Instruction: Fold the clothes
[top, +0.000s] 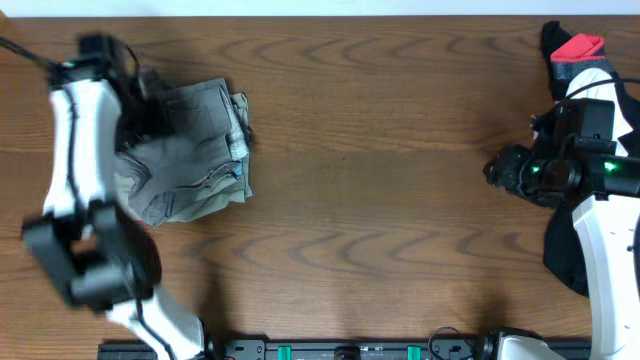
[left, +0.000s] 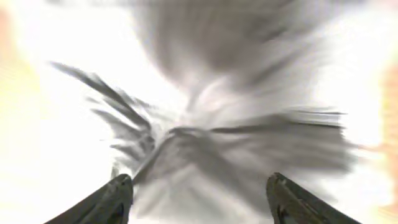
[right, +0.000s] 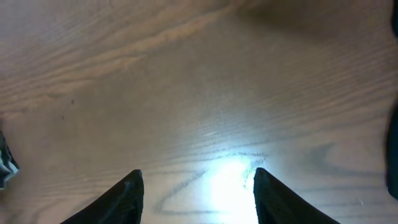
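Note:
A folded pile of grey-green shorts (top: 190, 150) lies at the table's left, with a pale label at its right edge. My left arm reaches over the pile's left side; its gripper (top: 135, 80) sits near the pile's far left corner. In the left wrist view the fingers (left: 199, 186) are spread wide over blurred grey cloth (left: 236, 143), holding nothing. My right gripper (top: 500, 170) hovers at the right of the table. In the right wrist view its fingers (right: 198, 180) are open over bare wood.
The brown wooden table (top: 380, 200) spreads between the arms. A dark garment with a red patch (top: 572, 50) lies at the far right corner, and dark cloth (top: 565, 260) lies beside the right arm's base.

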